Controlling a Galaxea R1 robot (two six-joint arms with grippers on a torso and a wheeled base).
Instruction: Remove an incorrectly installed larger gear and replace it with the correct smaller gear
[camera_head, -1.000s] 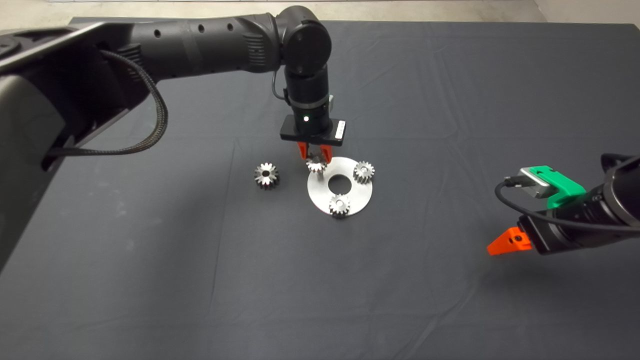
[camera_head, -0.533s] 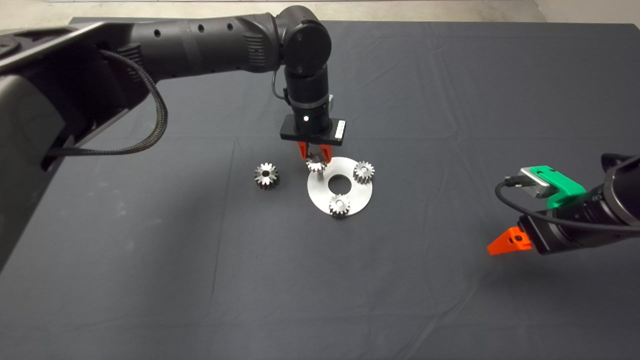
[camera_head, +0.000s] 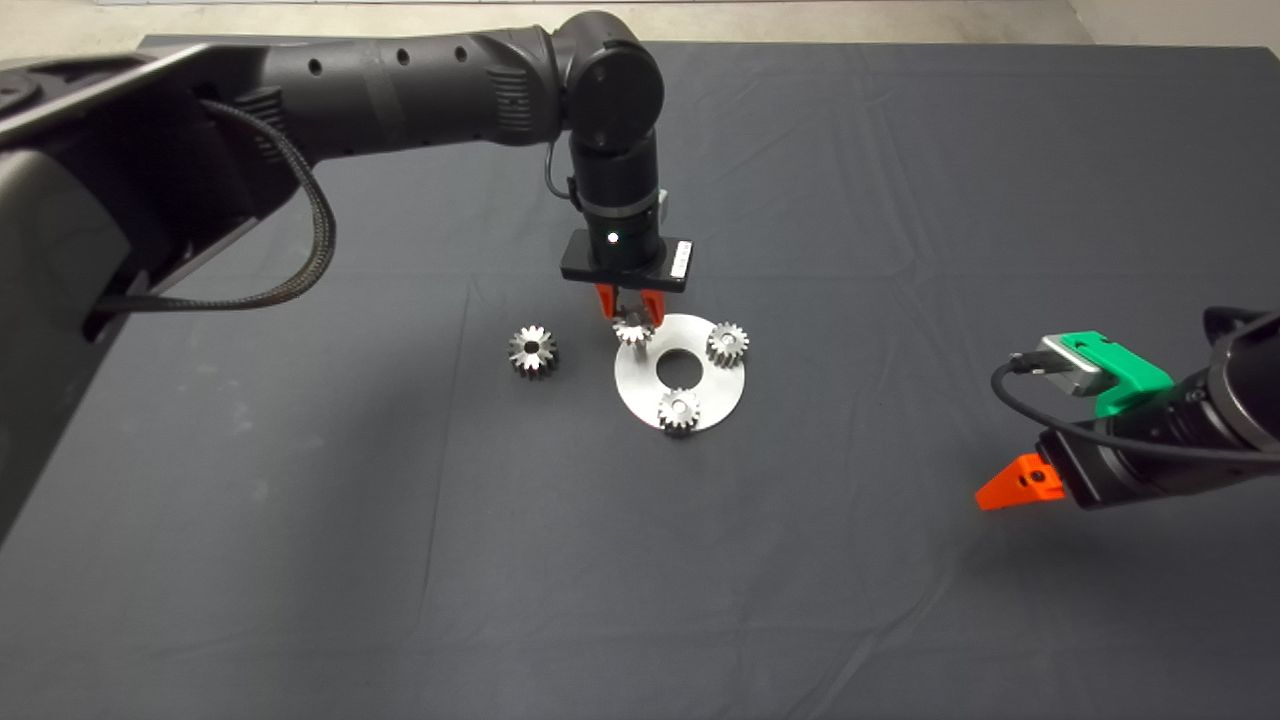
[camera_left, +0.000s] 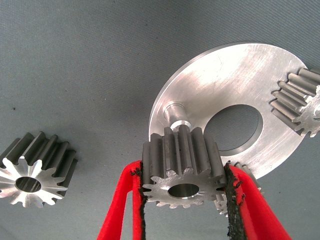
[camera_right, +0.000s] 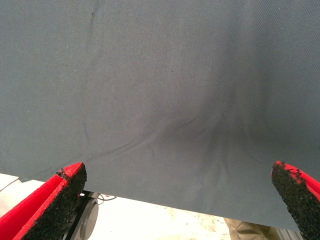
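My left gripper (camera_head: 630, 312) is shut on the smaller gear (camera_head: 632, 329), a shiny steel toothed wheel with a round hole. It holds the gear (camera_left: 182, 172) just above the bare peg (camera_left: 176, 112) at the left rim of the round metal plate (camera_head: 722, 388). The larger gear (camera_head: 532, 350), bright-faced, lies flat on the mat left of the plate; the left wrist view shows it (camera_left: 35, 162) too. My right gripper (camera_head: 1018, 483) waits open near the right edge, its fingers wide apart over bare mat (camera_right: 180, 200).
Two more small gears (camera_head: 728, 343) (camera_head: 679, 408) sit on pegs on the plate, around its centre hole (camera_head: 680, 370). The dark mat (camera_head: 400, 550) reaches to the table's far edge, with floor beyond it.
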